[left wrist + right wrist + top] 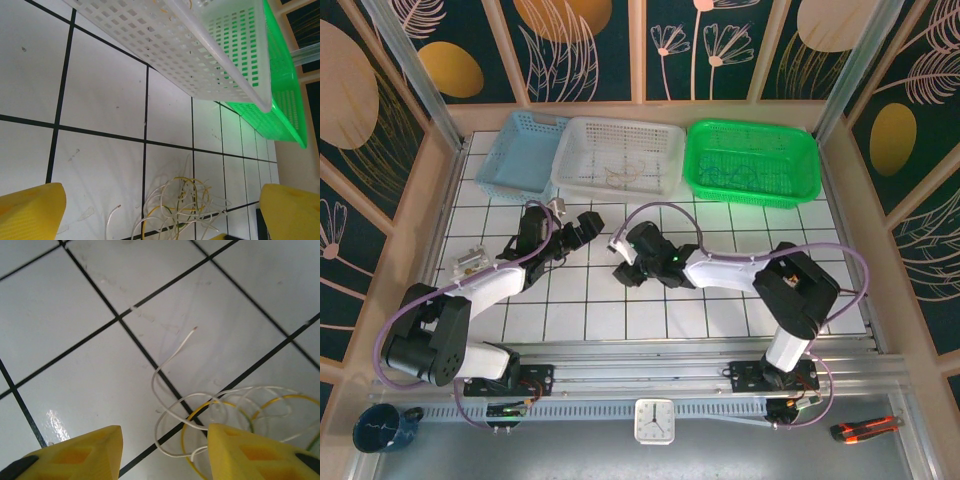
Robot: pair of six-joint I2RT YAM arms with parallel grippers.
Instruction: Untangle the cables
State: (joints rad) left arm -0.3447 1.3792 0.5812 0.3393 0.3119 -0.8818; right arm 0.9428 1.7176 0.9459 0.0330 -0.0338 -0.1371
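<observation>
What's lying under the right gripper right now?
White and yellow cables loop loosely on the tiled table beneath the right gripper; one white end curls free. Its finger covers where the loops continue.

Bright, even overhead light; faint soft shadows on the tabletop (750,225); white glare patch on tile (55,420), right wrist view, lower left; yellow fingers (75,455) slightly soft.

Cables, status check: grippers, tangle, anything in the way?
Left gripper open, right gripper open, both empty above the table. Cables loosely tangled on the table between them, white and yellow strands. White basket beyond, apart from the tangle.
</observation>
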